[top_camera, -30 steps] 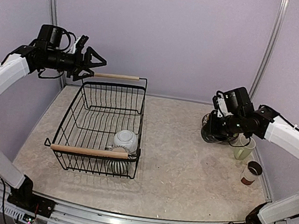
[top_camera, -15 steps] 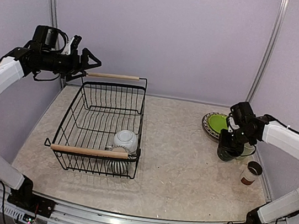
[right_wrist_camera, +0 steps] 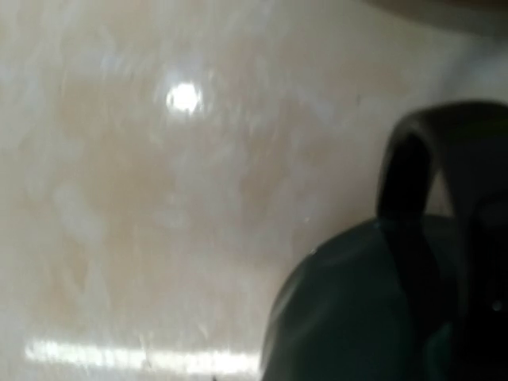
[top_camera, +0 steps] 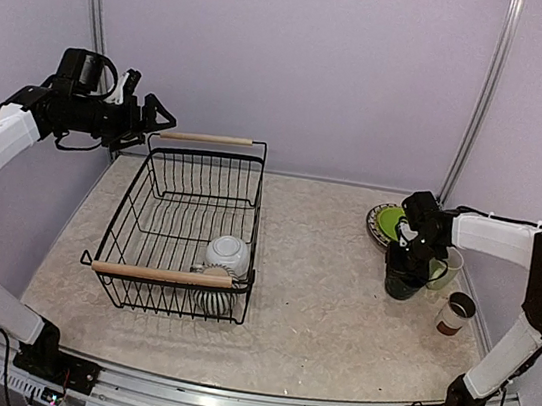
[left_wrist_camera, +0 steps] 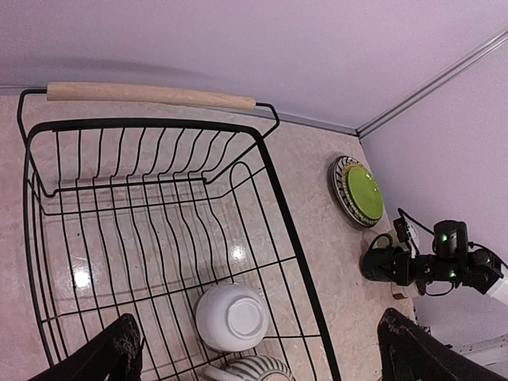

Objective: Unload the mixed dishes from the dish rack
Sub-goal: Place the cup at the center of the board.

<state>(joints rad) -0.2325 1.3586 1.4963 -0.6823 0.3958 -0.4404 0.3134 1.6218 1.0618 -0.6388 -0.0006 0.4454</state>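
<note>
**Obs. 1:** While the left arm reaches high at the far-left corner with its forearm about level, the left gripper (top_camera: 152,114) points at the far wooden handle of the dish rack (top_camera: 257,211), just short of it. Its fingers are spread wide with nothing between them.

**Obs. 2:** The wrist view agrees. The fingertips (left_wrist_camera: 119,353) sit at the bottom corners, and the rack lies open below.

**Obs. 1:** Right arm?

**Obs. 2:** It is stretched across the right side of the table (top_camera: 316,310), wrist bent down. The right gripper (top_camera: 408,255) sits on top of the dark teal mug (top_camera: 401,282), fingers pinched nearly together on its rim. Its own camera shows mostly the table top, with part of the mug in the lower right corner, close and blurred.

**Obs. 1:** Mug on the surface?

**Obs. 2:** It looks down, but contact cannot be confirmed.

**Obs. 1:** What crowds it?

**Obs. 2:** The pale green mug (top_camera: 443,270) is just beside it on the right, touching or nearly. Behind, the lime-green plate (top_camera: 390,220) lies on the black-and-white striped plate (left_wrist_camera: 336,182). A brown-and-white cup (top_camera: 455,315) stands nearer, apart.

**Obs. 1:** In the rack?

**Obs. 2:** The white bowl (top_camera: 228,255) is upside down at the near end. A striped dish (top_camera: 209,297) sits against the near wall, under the near handle.
</note>
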